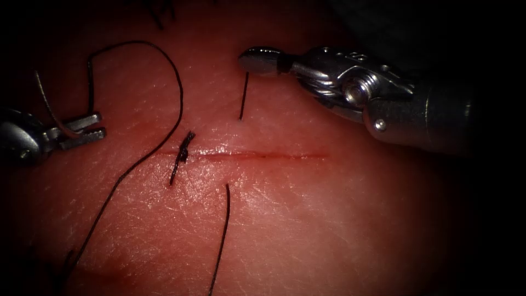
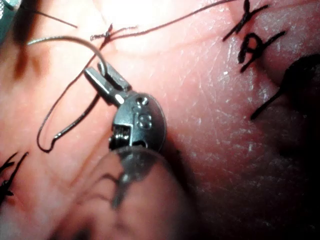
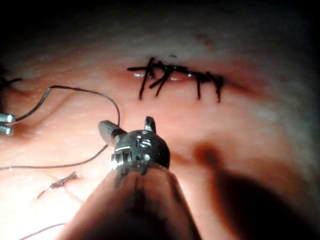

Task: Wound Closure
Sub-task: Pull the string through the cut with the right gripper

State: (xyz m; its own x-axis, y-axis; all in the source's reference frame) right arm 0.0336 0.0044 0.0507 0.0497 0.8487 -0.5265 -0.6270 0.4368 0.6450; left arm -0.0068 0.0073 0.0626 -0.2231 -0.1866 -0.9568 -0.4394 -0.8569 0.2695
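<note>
The needle [image 1: 46,104] is out of the tissue [image 1: 339,219], well to the left of the cut [image 1: 263,156]. It is a thin, pale curve rising away from the left tool [image 1: 98,125]. In the left wrist view the needle [image 2: 65,40] runs into that tool's fingers [image 2: 112,75], which grasp it close to one end, seemingly the end that carries the thread.

From there the dark thread [image 1: 164,137] arcs up and over, then trails down across the tissue past a small knot [image 1: 183,152] sitting at the cut's left end. One strand stands above the cut and another lies below it, in line with each other, so the thread appears to run under the wound between them.

The right tool [image 1: 246,59] hangs above the cut. Its fingers [image 1: 263,59] are spread open beside the top of the upper strand, not closed on it.

I judge one stitch to be tied and a second laid across but not yet secured. Securing it calls for even tension on both strands, with the long slack loop kept clear of the knot.

The cut is a narrow, straight line, glistening with a little red fluid [image 1: 230,155], and its edges lie close together. A finished row of stitches [image 3: 175,75] lies further off in the right wrist view.
</note>
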